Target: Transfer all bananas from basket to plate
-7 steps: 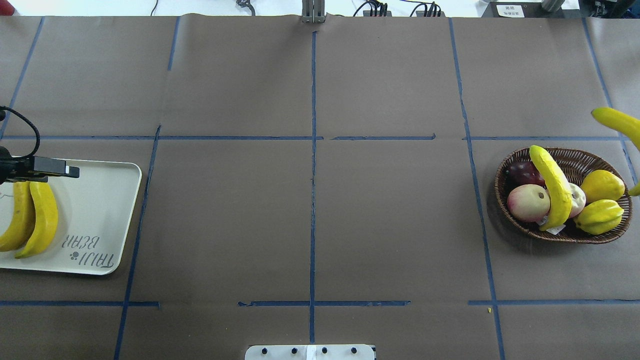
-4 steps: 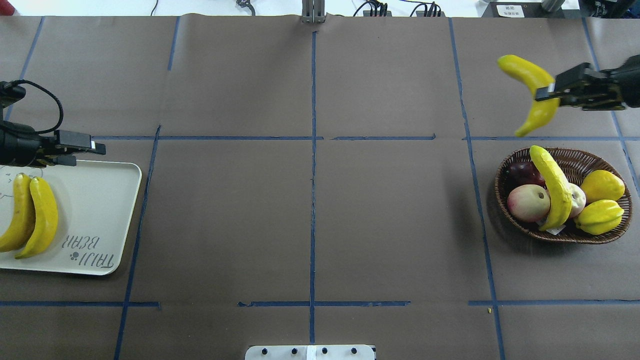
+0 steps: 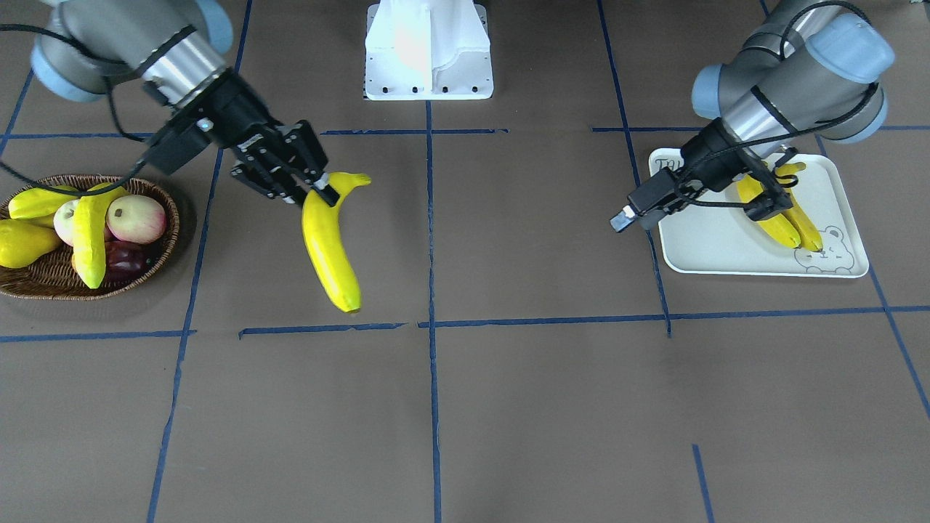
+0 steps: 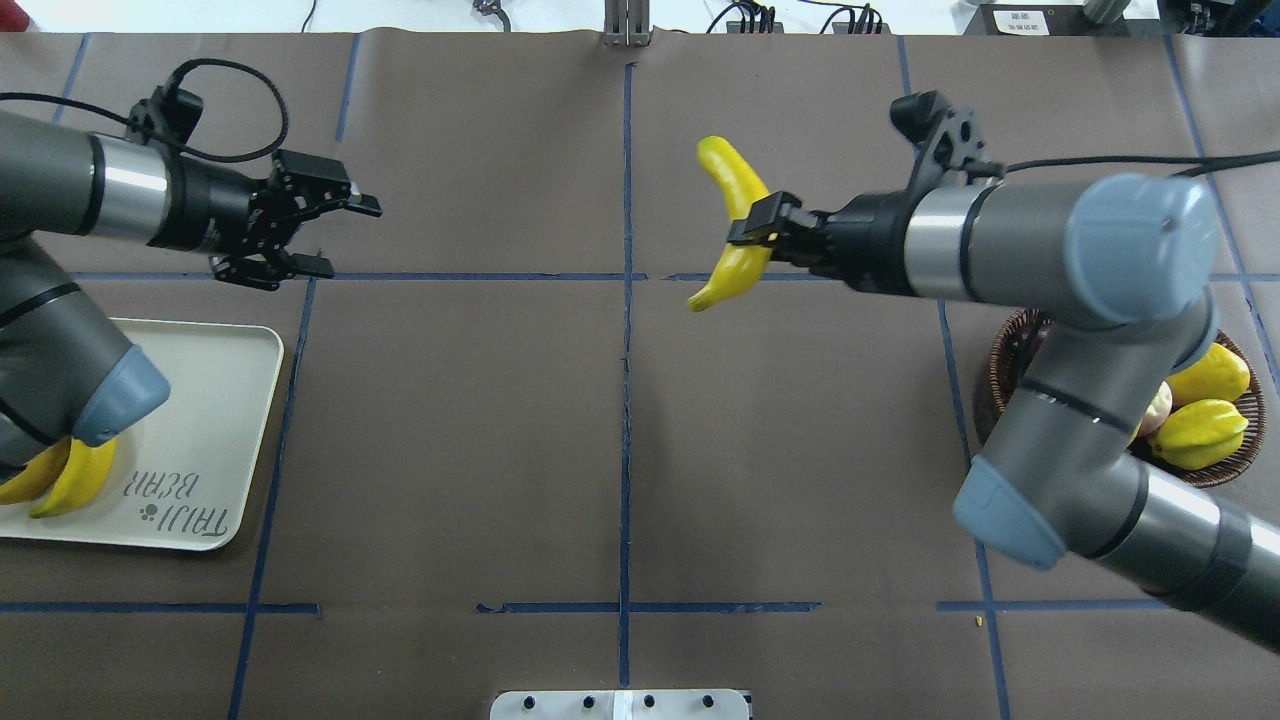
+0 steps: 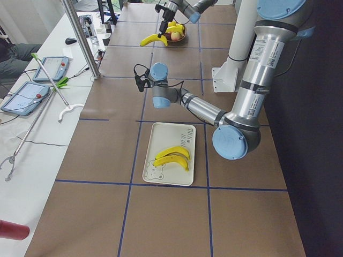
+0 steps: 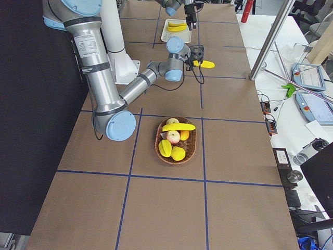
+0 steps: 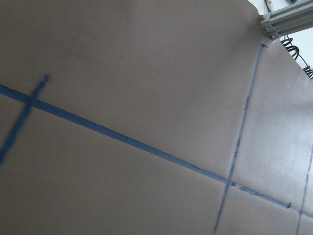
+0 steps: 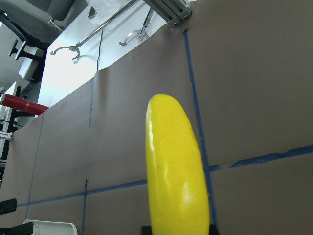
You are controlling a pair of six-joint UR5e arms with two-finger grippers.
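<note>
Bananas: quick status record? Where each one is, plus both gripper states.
held banana: in right gripper, between basket and plate
on plate: two bananas, side by side
in basket: one banana, lying across other fruit
right gripper: shut on held banana
left gripper: open, empty, over bare table past the plate
not yet on plate: two
</note>
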